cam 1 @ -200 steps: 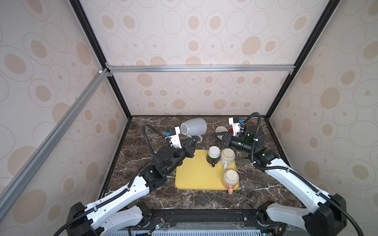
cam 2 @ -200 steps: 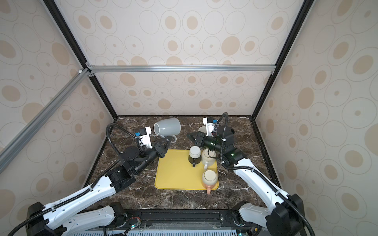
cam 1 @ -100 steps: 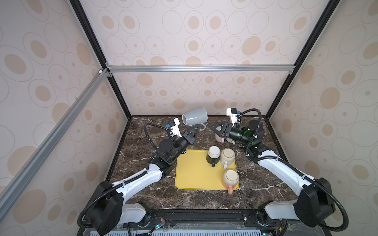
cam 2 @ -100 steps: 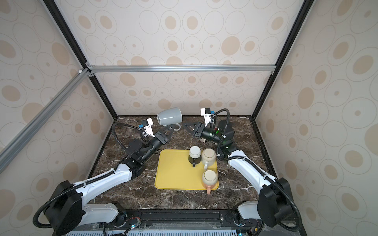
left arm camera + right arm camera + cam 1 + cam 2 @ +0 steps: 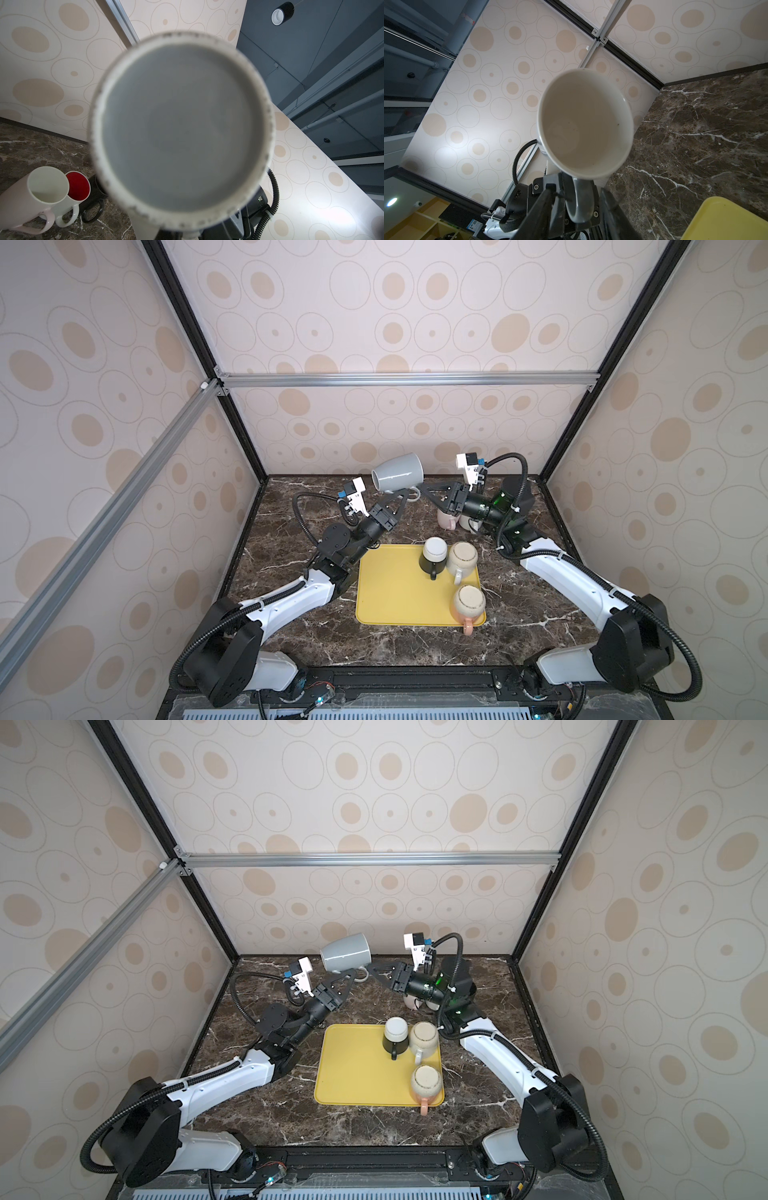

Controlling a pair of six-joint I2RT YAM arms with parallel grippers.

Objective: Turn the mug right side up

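While the veined dark-marble desk carries a flat yellow tray with rounded corners, the smooth grey mug hangs in the air over the desk's far side, lying sideways, its rough unglazed foot ring toward the left arm. The left pincer is clamped on its curved handle; the right pincer stands partly parted around that handle.

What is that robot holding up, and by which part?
The left gripper holds the grey mug by its handle, clear of the table.
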